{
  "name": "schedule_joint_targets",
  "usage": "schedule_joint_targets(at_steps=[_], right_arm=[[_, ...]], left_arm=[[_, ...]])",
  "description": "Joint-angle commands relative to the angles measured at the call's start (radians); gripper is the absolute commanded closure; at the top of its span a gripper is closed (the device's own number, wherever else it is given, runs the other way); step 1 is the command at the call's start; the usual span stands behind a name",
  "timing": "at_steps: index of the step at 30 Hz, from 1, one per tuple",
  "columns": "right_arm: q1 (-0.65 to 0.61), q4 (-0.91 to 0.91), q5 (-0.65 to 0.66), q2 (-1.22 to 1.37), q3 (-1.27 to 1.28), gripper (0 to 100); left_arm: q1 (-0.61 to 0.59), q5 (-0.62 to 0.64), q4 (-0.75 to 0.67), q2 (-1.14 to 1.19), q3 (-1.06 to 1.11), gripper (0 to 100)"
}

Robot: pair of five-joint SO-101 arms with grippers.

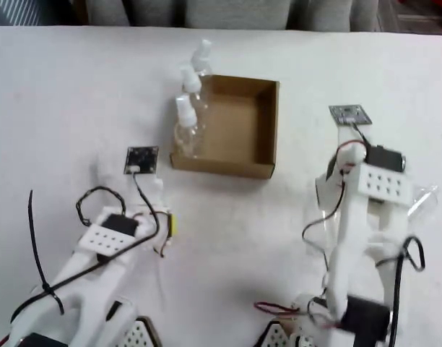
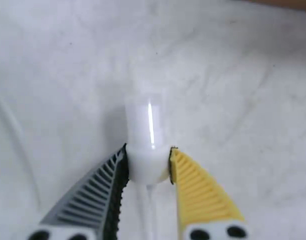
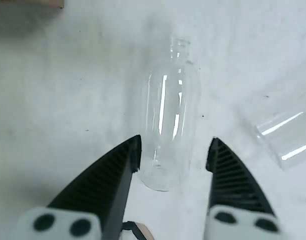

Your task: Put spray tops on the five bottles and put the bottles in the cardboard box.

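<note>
My left gripper [image 2: 148, 152] is shut on a white spray top [image 2: 145, 125], its thin tube trailing back between the fingers; in the high view this gripper [image 1: 158, 191] sits low over the table, left of the cardboard box [image 1: 268, 130]. My right gripper [image 3: 174, 150] stands open, its fingers on either side of the base of a clear, topless bottle [image 3: 168, 115] lying on the table. A second clear bottle [image 3: 288, 140] lies beside it. Three bottles with spray tops [image 1: 186, 123] stand in a row at the box's left wall.
The right arm [image 1: 365, 210] stands right of the box, with the second clear bottle [image 1: 425, 199] at its far side. The small dark boards at the left [image 1: 141, 160] and at the right [image 1: 349, 113] are the wrist cameras on my arms. The white tabletop [image 1: 62, 94] stretches open at the far left.
</note>
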Motion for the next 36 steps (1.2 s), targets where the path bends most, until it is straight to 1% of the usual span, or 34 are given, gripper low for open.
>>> schedule_joint_targets(at_steps=[1, 7, 10, 14, 16, 19, 21, 24, 26, 30, 33, 36], right_arm=[[-0.027, 0.007, -0.048, 0.044, -0.084, 85.1], [-0.061, 0.012, -0.071, 0.001, -0.078, 85.4], [-0.054, 0.002, -0.064, -0.005, -0.063, 85.4], [-0.03, -0.035, -0.021, -0.005, -0.051, 85.0], [-0.018, -0.053, -0.043, -0.005, -0.051, 84.9], [-0.022, -0.085, -0.103, -0.004, -0.044, 80.3], [-0.022, -0.093, -0.114, -0.005, -0.032, 77.2], [-0.022, -0.097, -0.118, -0.004, -0.023, 79.8], [-0.018, -0.131, -0.123, -0.004, 0.006, 80.7], [-0.024, -0.251, -0.123, -0.002, 0.106, 78.5], [-0.021, -0.263, -0.123, -0.004, 0.12, 75.6], [-0.024, -0.263, -0.126, -0.002, 0.129, 74.8]], left_arm=[[-0.01, -0.014, -0.023, -0.028, -0.009, 98], [-0.01, -0.014, -0.066, -0.028, -0.006, 98], [-0.01, -0.012, -0.066, -0.03, -0.006, 98], [-0.008, -0.012, -0.066, -0.03, -0.006, 98], [-0.008, -0.012, -0.066, -0.03, -0.008, 98], [-0.008, -0.012, -0.066, -0.03, -0.009, 98], [-0.008, -0.012, -0.066, -0.03, -0.009, 98], [-0.008, -0.011, -0.068, -0.03, -0.009, 98], [-0.008, -0.011, -0.068, -0.03, -0.009, 98], [-0.008, -0.011, -0.069, -0.03, -0.009, 98], [-0.008, -0.011, -0.069, -0.03, -0.009, 98], [-0.008, -0.011, -0.069, -0.03, -0.009, 98]])
